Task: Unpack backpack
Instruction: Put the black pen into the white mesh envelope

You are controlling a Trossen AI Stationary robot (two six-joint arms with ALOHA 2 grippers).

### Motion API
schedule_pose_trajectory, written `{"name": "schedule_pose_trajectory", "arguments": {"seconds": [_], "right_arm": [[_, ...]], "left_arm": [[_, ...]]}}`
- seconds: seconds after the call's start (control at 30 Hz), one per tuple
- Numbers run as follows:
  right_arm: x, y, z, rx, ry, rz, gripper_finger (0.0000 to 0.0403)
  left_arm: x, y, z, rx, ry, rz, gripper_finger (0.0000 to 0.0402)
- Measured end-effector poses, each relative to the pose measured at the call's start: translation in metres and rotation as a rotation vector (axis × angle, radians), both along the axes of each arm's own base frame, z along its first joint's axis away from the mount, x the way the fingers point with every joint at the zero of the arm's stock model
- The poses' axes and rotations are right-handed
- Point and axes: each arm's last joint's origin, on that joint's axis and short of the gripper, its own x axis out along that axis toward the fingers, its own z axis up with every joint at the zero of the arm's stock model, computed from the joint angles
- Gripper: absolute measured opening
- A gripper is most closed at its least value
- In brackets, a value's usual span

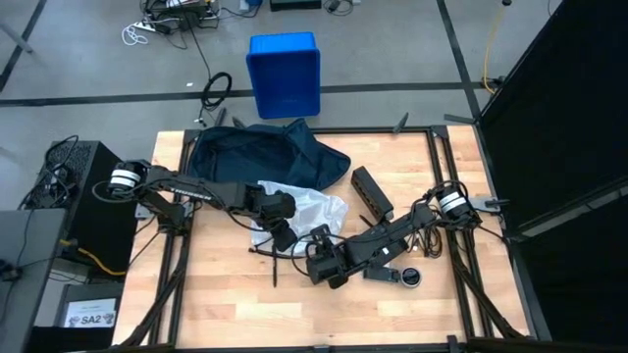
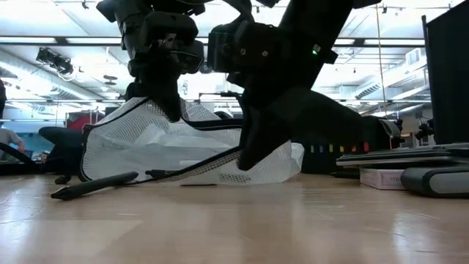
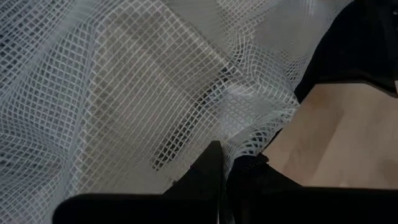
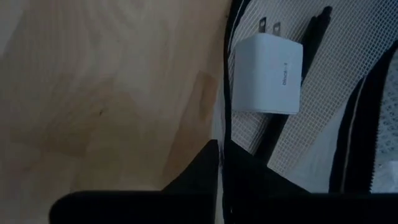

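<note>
Both end effectors, left and right, pinched the mesh pouch mid-bench; the soft pouch looked best gripped by its rim.

Even overhead light on the table, soft shadows under the arms; low view backlit by ceiling strips, arms in silhouette, tabletop foreground blurred; left wrist view sharp on the mesh pouch; right wrist view soft, dim.
</note>
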Motion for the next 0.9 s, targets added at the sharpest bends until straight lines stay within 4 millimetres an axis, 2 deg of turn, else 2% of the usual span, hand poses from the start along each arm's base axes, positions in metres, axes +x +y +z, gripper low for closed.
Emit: {"name": "schedule_pose_trajectory", "arguments": {"seconds": [0.2,0.57,0.77,0.9], "right_arm": [[-0.002,0.008,0.004,0.015,-0.028,0.000,0.0000],[-0.011,0.016,0.041,0.036,-0.140,-0.003,0.0000],[-0.004,0.019,0.036,0.149,-0.120,0.082,0.0003],[-0.001,0.021,0.029,0.082,-0.119,0.149,0.0044]], "left_arm": [[0.000,0.000,0.000,0.001,0.002,-0.002,0.0000],[-0.003,0.000,-0.001,0.002,0.029,-0.003,0.0000],[-0.002,0.000,-0.001,0.002,0.027,-0.003,0.0000],[-0.002,0.000,-0.001,0.003,0.025,-0.003,0.0000]]}}
